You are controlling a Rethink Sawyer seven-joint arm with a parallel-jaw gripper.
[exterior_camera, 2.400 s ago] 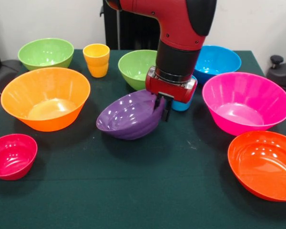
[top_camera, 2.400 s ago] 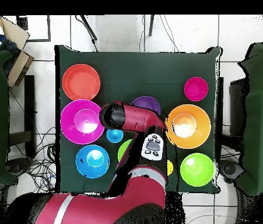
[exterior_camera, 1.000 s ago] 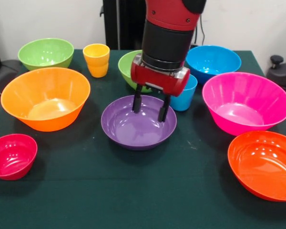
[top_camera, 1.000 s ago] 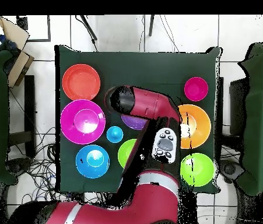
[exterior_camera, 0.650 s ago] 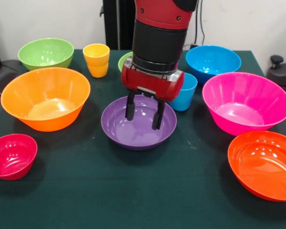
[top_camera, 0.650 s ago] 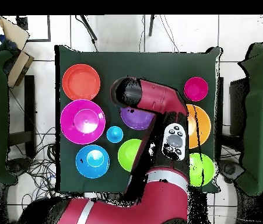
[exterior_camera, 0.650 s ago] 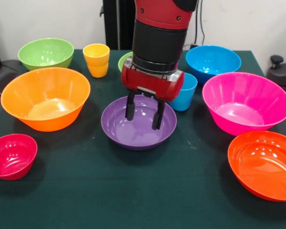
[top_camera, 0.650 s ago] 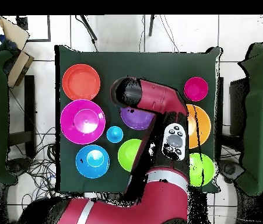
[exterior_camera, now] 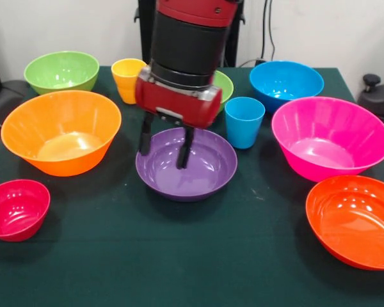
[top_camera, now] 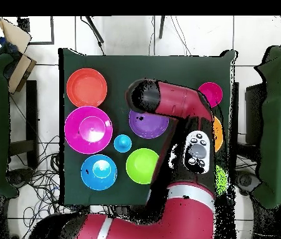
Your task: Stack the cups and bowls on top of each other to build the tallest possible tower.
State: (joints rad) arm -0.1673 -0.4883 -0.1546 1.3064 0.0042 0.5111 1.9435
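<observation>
The gripper [exterior_camera: 164,146], fingers spread and empty, hangs over the empty glossy purple plastic bowl [exterior_camera: 201,173] mid-tabletop; the plain light blue plastic cup [exterior_camera: 244,121] beside it is empty too.

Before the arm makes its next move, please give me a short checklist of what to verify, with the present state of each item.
1. Gripper empty and open: ok.
2. Purple bowl upright, flat on the table: ok.
3. Gripper clear of the purple bowl: ok.
4. Light blue cup upright, apart from the bowls: ok.
5. Yellow cups free to reach: cannot tell, the arm partly hides them.
6. Any stack started: ok, the two yellow cups are nested.
</observation>
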